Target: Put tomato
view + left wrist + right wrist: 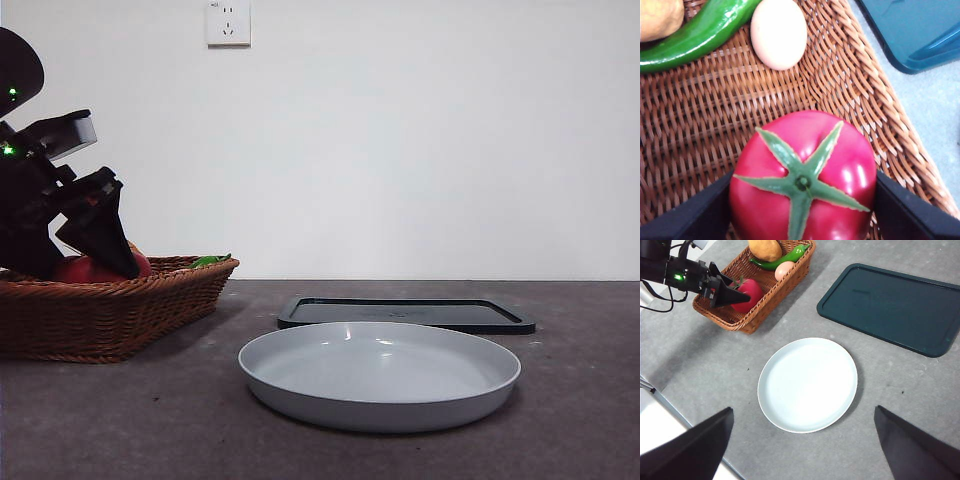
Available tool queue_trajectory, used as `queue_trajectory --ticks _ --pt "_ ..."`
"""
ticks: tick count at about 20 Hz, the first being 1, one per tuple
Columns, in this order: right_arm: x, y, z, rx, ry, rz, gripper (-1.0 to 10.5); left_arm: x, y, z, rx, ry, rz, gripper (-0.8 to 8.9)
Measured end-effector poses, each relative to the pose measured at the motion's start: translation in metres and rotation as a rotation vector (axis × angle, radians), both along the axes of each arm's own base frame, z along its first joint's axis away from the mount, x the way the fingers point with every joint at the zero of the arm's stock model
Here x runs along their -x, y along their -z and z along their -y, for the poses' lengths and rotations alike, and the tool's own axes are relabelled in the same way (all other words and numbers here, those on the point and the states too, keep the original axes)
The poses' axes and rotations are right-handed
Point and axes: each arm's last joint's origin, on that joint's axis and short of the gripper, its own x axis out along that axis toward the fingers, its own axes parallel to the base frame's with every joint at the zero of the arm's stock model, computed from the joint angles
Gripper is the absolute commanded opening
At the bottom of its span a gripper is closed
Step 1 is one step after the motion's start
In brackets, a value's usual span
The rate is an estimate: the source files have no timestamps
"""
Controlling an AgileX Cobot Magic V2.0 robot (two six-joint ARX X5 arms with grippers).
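The tomato (805,175), glossy red with a green star calyx, sits in the wicker basket (700,130) at the table's left. My left gripper (802,187) is down in the basket, and both black jaws press the tomato's sides. In the front view the tomato (85,268) is mostly hidden behind the left gripper (100,240) and the basket rim (120,295). The right wrist view looks down on the tomato (751,290) held in the basket (765,305). My right gripper (803,409) hangs open high above the table, holding nothing.
A pale grey plate (807,385) lies mid-table, with its rim (380,415) near the front. A dark green tray (890,307) lies beyond it. The basket also holds an egg (779,32), a green pepper (695,35) and a yellow-brown oval potato (765,247).
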Motion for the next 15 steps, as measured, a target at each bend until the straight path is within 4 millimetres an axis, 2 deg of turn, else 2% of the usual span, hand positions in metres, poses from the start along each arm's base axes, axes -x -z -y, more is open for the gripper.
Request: queue_trajectory --ticks 2,4,7,9,11,15 --pt "0.0 0.0 0.0 0.0 0.0 0.0 4.5 -0.002 -0.009 0.001 0.016 -0.014 0.01 3.06" --pt "0.0 0.0 0.0 0.0 0.0 0.0 4.5 0.002 -0.031 0.003 0.06 -0.004 0.071 3.06" --pt "0.0 0.0 0.0 0.0 0.0 0.0 4.5 0.024 -0.076 0.019 0.144 0.095 0.199 3.06" --pt "0.0 0.0 0.0 0.0 0.0 0.0 4.5 0.043 -0.093 0.042 0.165 0.193 0.238 3.06" --pt "0.0 0.0 0.0 0.0 0.0 0.0 4.5 0.058 -0.097 0.072 0.176 0.313 0.252 3.06" --pt "0.0 0.0 0.0 0.0 0.0 0.0 4.5 0.067 -0.076 0.122 0.106 0.459 0.217 3.06"
